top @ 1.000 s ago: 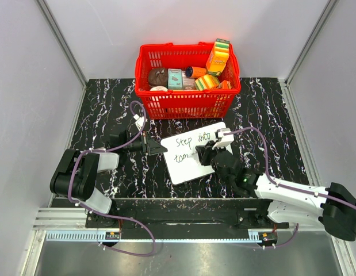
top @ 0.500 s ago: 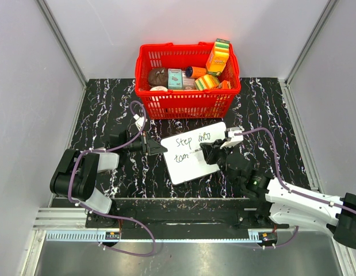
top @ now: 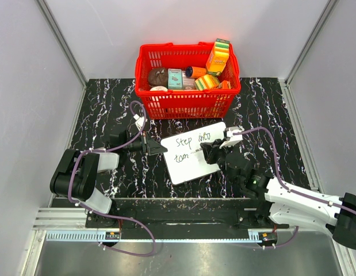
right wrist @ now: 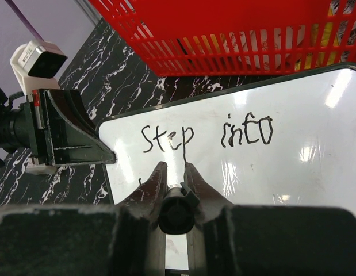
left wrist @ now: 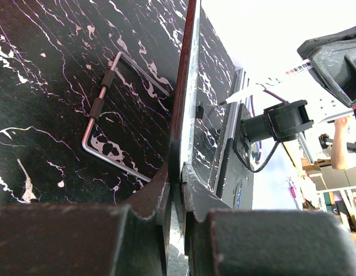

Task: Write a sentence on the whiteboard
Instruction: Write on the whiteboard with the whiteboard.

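Note:
The whiteboard (top: 189,164) lies tilted on the black marbled table in front of the red basket. The sentence (top: 192,140) reads "Step into" with "tom" on the line below. My left gripper (top: 157,148) is shut on the board's left edge; the left wrist view shows that edge (left wrist: 186,86) pinched between the fingers (left wrist: 157,192). My right gripper (top: 206,152) is shut on a black marker (right wrist: 176,201) over the board's middle. In the right wrist view the marker points down at the board (right wrist: 270,172) just below "Step" (right wrist: 166,138); the second line is hidden behind the fingers.
The red basket (top: 166,106), full of packaged goods, stands just behind the board. A bent metal wire with black sleeves (left wrist: 103,109) shows left of the board's edge. Grey walls enclose the table on three sides, with the rail along the near edge (top: 178,215).
My right gripper with the marker has shifted slightly to the right over the board's second line. The left gripper and the board have not moved.

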Robot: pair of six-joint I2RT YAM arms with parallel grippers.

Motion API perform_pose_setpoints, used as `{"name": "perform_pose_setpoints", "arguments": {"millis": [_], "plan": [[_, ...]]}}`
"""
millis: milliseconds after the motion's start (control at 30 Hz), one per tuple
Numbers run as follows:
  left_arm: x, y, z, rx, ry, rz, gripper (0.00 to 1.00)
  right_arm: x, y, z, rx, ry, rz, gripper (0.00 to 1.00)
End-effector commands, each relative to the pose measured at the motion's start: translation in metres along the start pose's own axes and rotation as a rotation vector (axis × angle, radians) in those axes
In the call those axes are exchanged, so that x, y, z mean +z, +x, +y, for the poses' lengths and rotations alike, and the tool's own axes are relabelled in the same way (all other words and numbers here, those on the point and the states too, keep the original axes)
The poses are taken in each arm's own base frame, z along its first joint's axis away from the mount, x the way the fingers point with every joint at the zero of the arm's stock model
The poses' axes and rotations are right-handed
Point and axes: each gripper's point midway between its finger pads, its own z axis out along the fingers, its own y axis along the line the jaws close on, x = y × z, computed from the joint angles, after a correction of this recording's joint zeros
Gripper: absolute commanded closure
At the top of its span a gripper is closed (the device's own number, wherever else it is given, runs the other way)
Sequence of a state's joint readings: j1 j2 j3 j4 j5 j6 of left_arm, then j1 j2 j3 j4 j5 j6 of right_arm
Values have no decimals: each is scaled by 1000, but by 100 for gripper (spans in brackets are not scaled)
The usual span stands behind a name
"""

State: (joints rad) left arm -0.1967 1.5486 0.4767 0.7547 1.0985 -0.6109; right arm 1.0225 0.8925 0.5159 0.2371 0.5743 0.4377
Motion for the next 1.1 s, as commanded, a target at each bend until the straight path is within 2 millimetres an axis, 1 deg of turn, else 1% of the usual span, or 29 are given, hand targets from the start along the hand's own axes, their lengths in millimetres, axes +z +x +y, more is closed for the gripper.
{"name": "perform_pose_setpoints", "arguments": {"millis": [0,200,467,833,1067], "plan": [[6,-1,6,82,-8,5,100,5,-14,9,-2,-34,-8,100],[6,-1,6,81,-7,6,100,11,-17,11,9,-48,-2,100],[7,0,6,79,-6,9,100,16,-16,7,4,-20,-5,100],[7,0,6,81,-7,8,100,24,-7,7,-13,-10,14,100],[7,0,5,82,-5,8,100,28,2,1,-19,17,26,100]]}}
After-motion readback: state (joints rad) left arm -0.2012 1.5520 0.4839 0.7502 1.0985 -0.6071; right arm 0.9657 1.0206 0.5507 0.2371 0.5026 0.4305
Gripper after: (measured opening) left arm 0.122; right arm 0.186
